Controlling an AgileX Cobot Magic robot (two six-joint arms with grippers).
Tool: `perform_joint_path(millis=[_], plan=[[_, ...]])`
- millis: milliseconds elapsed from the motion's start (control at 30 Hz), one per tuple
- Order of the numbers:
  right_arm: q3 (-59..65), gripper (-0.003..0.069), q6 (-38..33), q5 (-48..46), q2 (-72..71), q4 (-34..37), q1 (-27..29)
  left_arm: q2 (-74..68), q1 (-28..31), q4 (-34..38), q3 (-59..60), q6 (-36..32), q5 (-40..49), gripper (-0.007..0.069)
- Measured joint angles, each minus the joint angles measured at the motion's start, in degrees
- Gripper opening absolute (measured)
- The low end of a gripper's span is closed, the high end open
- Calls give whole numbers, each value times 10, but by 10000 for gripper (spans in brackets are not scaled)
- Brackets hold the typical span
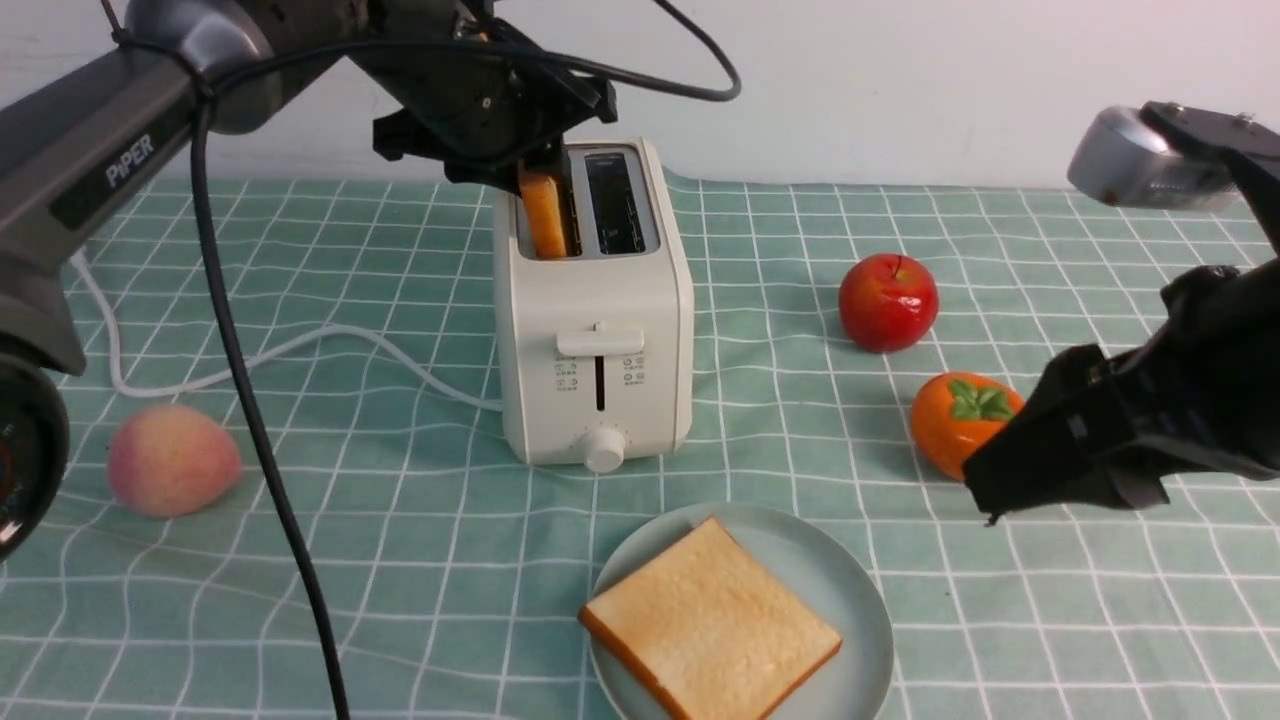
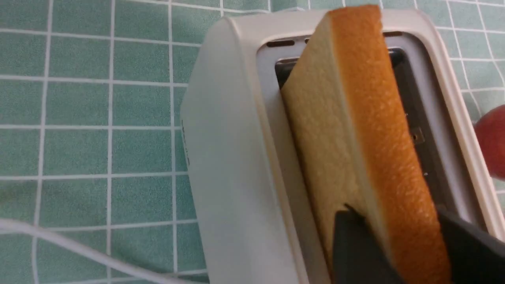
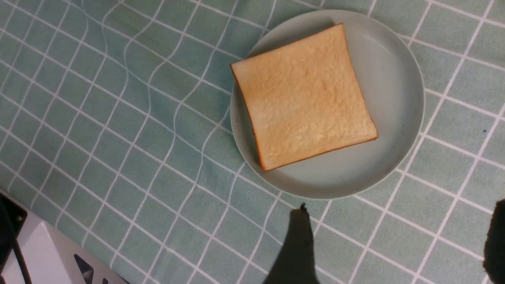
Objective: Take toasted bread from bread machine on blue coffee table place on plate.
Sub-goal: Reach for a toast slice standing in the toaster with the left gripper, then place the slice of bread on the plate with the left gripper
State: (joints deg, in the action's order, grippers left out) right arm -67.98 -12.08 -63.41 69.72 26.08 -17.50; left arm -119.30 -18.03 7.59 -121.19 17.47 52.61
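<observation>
Gripping step: your left gripper (image 2: 394,211) clamps second toast slice (image 2: 355,130), standing upright in bread machine (image 2: 229,157) slot beneath it. Next, you lift straight up, then carry it toward plate (image 1: 850,600), beside first slice (image 1: 710,625). Right gripper (image 3: 398,213) spread wide, empty.

Left gripper (image 1: 540,165) is at the top edge of the upright slice (image 1: 545,215), which sticks out of the toaster's (image 1: 595,330) left slot. Flat slice (image 1: 710,625) lies on the plate (image 1: 860,600), just in front of the toaster. Right gripper (image 1: 1000,495) hangs beside the orange fruit (image 1: 950,420). Red apple (image 1: 888,302) behind it, peach (image 1: 172,460) far left.
</observation>
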Motion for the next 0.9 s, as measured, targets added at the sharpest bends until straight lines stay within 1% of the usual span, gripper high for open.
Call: perform_joint_path(millis=[33,67,167,300,333,367,400,433,467,500,567,600,633,733,767,800,833,867,900], plan=[[0,582,4,0,0,0,0,10,0,3,0,-13,15,66],[0,582,9,1,0,0,0,19,0,4,1,-24,25,55],[0,582,21,2,-5,-2,0,56,0,13,1,-63,48,62],[0,582,26,-3,-19,-21,0,152,1,66,1,-132,121,71],[0,582,26,-4,-21,-23,0,157,1,70,1,-136,125,71],[0,582,26,-7,-24,-28,0,182,1,94,1,-157,147,71],[0,582,26,-8,-29,-38,0,216,1,134,2,-193,173,71],[0,582,26,-8,-33,-48,0,244,1,172,9,-220,184,71],[0,582,27,-8,-34,-51,0,259,1,190,20,-239,187,71],[0,582,27,-8,-37,-55,0,292,1,230,43,-270,191,71],[0,582,27,-8,-40,-58,0,330,0,270,94,-305,193,71],[0,582,27,-8,-40,-59,0,337,0,278,105,-312,193,71],[0,582,27,-8,-40,-59,0,361,0,305,158,-336,193,71],[0,582,27,-8,-40,-59,0,377,0,356,257,-375,193,71],[0,582,27,-7,-40,-59,0,375,-2,383,316,-393,186,71],[0,582,27,-7,-40,-59,0,373,-2,392,325,-394,184,71],[0,582,27,-6,-40,-60,0,364,-9,423,385,-402,155,71],[0,582,27,-6,-40,-60,0,362,-10,429,393,-402,149,71],[0,582,27,-5,-40,-60,0,344,-22,475,447,-408,107,71]])
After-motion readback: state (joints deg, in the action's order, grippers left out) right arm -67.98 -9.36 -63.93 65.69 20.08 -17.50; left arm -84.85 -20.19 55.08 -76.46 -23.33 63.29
